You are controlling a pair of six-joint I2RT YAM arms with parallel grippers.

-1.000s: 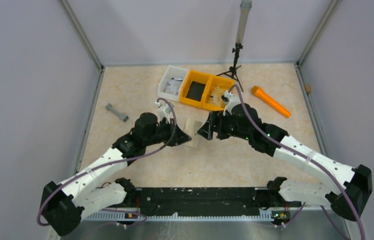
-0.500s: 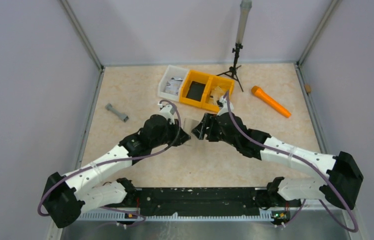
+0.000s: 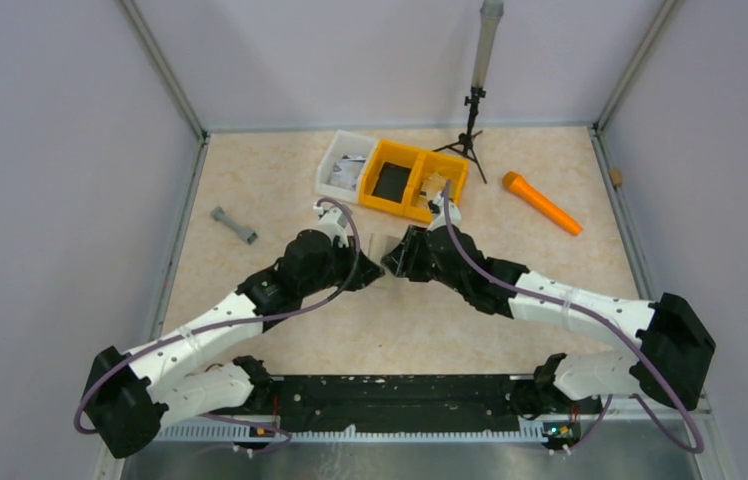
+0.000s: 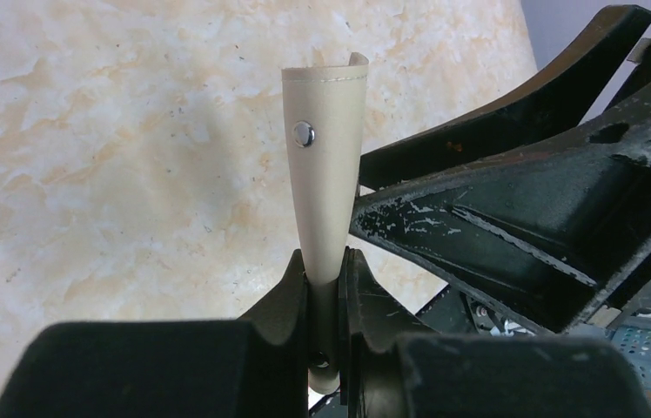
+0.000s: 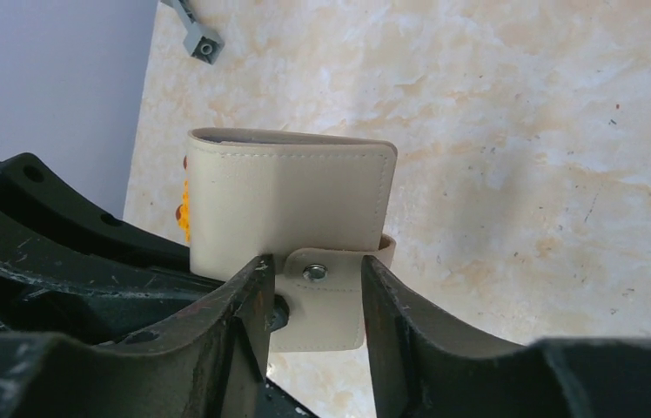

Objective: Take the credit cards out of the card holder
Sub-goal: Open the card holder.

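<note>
Card holder (image 4: 326, 174) hangs just on the arm-base side of the yellow bin (image 3: 416, 185), between the two wrists.

Left gripper (image 4: 326, 259) is clamped hard on one end of it. The holder's long axis runs straight out from those fingers. From the left wrist it shows edge-on, with a snap stud (image 4: 304, 132) on the tan side and the far end flared slightly open.

Right gripper (image 5: 315, 263) faces it from the opposite side, jaws at a middling gap. Its fingers (image 5: 248, 300) straddle the strap tab (image 5: 326, 313). Cannot tell whether they actually pinch the tab.

From the right wrist the broad tan face is square-on, with the tab pointing left across it.

White bin (image 3: 335, 170) touches the yellow bin's left side. Grey block (image 3: 234, 224) lies further left, well apart.
</note>
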